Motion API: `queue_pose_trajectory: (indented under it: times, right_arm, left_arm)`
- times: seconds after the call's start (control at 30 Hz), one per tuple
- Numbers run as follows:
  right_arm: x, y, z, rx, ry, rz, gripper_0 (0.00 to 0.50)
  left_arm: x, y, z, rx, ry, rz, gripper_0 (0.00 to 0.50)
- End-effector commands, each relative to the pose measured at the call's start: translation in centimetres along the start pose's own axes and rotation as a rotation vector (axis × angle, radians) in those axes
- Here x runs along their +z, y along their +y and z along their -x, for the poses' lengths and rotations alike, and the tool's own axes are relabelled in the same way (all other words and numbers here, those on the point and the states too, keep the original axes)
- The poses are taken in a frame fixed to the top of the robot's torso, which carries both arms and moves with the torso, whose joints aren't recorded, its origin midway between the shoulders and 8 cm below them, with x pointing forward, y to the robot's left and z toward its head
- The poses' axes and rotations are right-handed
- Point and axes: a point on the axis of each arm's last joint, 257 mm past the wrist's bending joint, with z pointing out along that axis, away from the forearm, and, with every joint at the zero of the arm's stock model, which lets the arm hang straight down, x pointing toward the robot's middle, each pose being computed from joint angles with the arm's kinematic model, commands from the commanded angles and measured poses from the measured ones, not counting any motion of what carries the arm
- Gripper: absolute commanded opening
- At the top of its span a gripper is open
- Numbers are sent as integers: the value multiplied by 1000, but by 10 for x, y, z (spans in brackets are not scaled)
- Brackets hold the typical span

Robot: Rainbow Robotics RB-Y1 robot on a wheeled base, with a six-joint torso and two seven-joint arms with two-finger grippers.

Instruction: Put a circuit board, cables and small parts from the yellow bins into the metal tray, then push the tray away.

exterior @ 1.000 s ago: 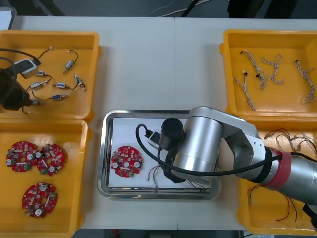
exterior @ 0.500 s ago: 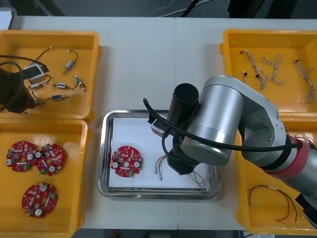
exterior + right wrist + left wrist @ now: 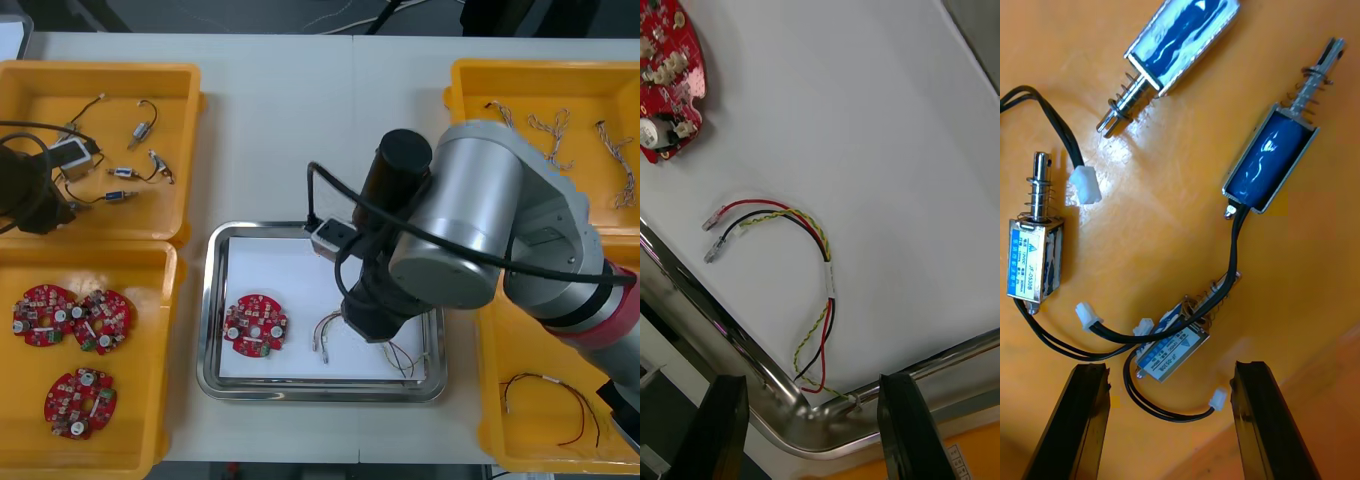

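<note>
Right wrist view: right gripper spread over cable; left wrist view: left gripper spread, apparently clear, over small metal parts.

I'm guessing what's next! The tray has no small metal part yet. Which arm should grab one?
Left. Its open pincer hangs over the small metal parts; the right pincer is above the tray.

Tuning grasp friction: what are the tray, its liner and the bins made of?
Tray: polished metal, probably steel; mirror-like rim. Liner: matte white, paper or plastic, can't tell. Bins: glossy yellow moulded plastic, apparently. Right hand open over tray; left hand open over small metal parts.
</note>
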Motion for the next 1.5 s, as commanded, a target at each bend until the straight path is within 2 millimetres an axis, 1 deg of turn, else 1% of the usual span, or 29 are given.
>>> queue_pose_trajectory:
  times: [0.03,0.07,0.1,0.27,0.3,0.33,0.37,0.53,0.57,0.6,0.67,0.73,0.77,0.93,1.07,1.17,1.23,1.37,1.4,1.47,1.5]
  right_arm:
    - [-33,-19,25,92,-109,1,500]
    - [-35,-21,26,111,-114,3,500]
    - [-40,-29,27,174,-126,1,500]
    - [-53,-44,30,312,-163,0,500]
    - [-59,-50,31,368,-181,1,500]
    - [-59,-50,31,368,-181,1,500]
    - [-65,-56,31,422,-196,2,500]
    - [-73,-67,24,566,-196,20,500]
    - [-77,-72,20,619,-194,23,500]
    - [-77,-72,20,619,-194,23,500]
    - [-82,-83,9,690,-183,19,500]
    - [-85,-87,5,712,-181,14,500]
    - [-90,-94,-2,741,-179,3,500]
    - [-102,-116,-20,842,-169,-24,500]
    - [-110,-130,-30,906,-164,-38,500]
    - [-117,-146,-40,955,-157,-53,500]
    - [-122,-160,-48,984,-154,-73,500]
    - [-131,-185,-58,1046,-159,-95,500]
    - [-131,-185,-58,1046,-159,-95,500]
    - [-137,-204,-64,1095,-167,-110,500]
    - [-137,-207,-65,1102,-169,-114,500]
  left_arm:
    - [-12,22,13,144,-8,52,477]
    - [-12,22,13,144,-8,52,478]
    - [-12,22,13,144,-8,52,477]
    - [-12,23,12,147,-4,55,472]
    - [-11,21,14,146,-7,53,471]
    - [-11,21,14,146,-7,53,471]
    - [-9,20,14,146,-4,54,469]
    - [-7,16,17,145,-9,49,465]
    - [-6,15,19,145,-14,46,466]
    - [-6,15,19,145,-14,46,466]
    - [-6,14,22,147,-16,46,464]
    - [-6,14,24,145,-21,47,465]
    - [-6,13,26,146,-24,45,463]
    - [-4,10,35,147,-38,41,461]
    - [-2,6,36,143,-40,35,463]
    - [-1,5,38,139,-44,35,460]
    - [0,4,38,136,-46,30,458]
    - [5,1,35,124,-41,18,454]
    - [5,1,35,124,-41,18,454]
    - [7,-1,32,121,-35,13,454]
    - [7,-1,32,120,-36,13,453]
